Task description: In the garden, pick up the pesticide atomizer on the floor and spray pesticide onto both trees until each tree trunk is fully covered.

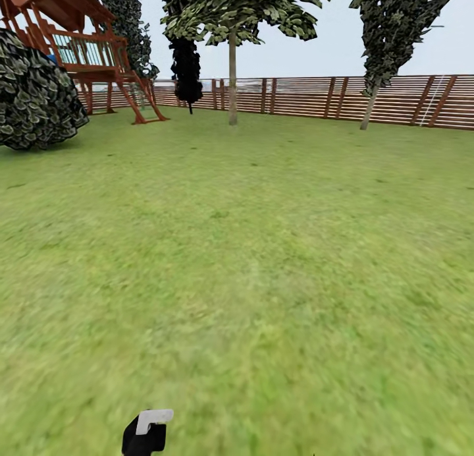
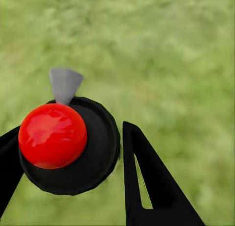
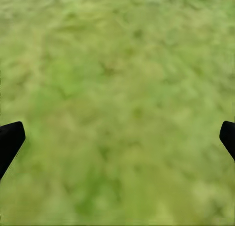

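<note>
A: How is the pesticide atomizer (image 2: pixel 66 147) carried?

B: It is seen between the fingers of the left gripper (image 2: pixel 68 179) — a black round body with a red dome on top and a grey nozzle. One finger is against its left side; the other stands just beside the black rim, and firm contact there cannot be confirmed. In the head view its white-and-black top (image 1: pixel 148 429) is seen low over the lawn (image 1: pixel 263 258).

A: And the right gripper (image 3: pixel 117 138)?

B: It is spread wide, nothing held, only grass beneath it.

A: What could be lost from here?

B: The grip, probably. If the atomizer is pinched on one side only, it could be tipped or dropped while the base is driven. The trees (image 1: pixel 232 21) are well away by the fence (image 1: pixel 316 93), so a long run is judged to remain.

A: Anything else?

B: The wrong target could be chosen — the round bush (image 1: pixel 36 93) and the play structure (image 1: pixel 85 47) are nearer at the left. The thin tree trunk (image 1: pixel 232 80) could also be missed by spray released too far out.
</note>
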`<state>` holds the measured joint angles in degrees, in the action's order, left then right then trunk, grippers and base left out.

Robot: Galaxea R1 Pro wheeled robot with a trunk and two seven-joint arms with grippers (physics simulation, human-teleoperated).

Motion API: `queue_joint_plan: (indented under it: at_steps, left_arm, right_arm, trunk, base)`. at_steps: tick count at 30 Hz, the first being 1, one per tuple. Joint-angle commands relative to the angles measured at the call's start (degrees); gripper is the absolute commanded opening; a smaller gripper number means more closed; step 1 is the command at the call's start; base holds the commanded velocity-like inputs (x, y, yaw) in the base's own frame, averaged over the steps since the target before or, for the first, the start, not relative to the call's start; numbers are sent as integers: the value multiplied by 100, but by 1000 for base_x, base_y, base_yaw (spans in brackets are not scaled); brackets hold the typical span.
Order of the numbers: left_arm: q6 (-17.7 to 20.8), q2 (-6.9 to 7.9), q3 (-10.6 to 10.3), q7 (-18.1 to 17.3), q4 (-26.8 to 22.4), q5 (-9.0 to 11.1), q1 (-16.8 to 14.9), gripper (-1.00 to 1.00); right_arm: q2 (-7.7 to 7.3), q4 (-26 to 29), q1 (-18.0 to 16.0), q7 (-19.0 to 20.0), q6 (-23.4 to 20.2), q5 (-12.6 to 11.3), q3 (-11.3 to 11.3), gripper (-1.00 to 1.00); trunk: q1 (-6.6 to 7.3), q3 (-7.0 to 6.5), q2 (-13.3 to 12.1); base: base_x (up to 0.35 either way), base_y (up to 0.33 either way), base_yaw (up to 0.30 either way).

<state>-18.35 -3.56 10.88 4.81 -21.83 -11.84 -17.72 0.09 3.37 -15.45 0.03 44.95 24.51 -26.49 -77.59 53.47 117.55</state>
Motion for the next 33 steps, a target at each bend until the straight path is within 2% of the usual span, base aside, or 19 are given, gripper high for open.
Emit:
queue_joint_plan:
  at_steps: [1,20,33]
  left_arm:
    - [-20,-5,28,20,4,-60,-4,-100]
    - [-20,-5,28,20,4,-64,-4,-100]
    - [-20,-5,29,20,-3,-60,-4,-100]
  right_arm:
    - [3,-33,-2,-3,14,48,-49,100]
    - [2,-66,8,-6,14,53,-49,100]
    - [-4,-205,138,29,17,54,-49,100]
  trunk:
    - [-3,5,2]
    - [-3,5,2]
    - [-3,-8,2]
  base:
    - [342,0,0]
    - [342,0,0]
    - [342,0,0]
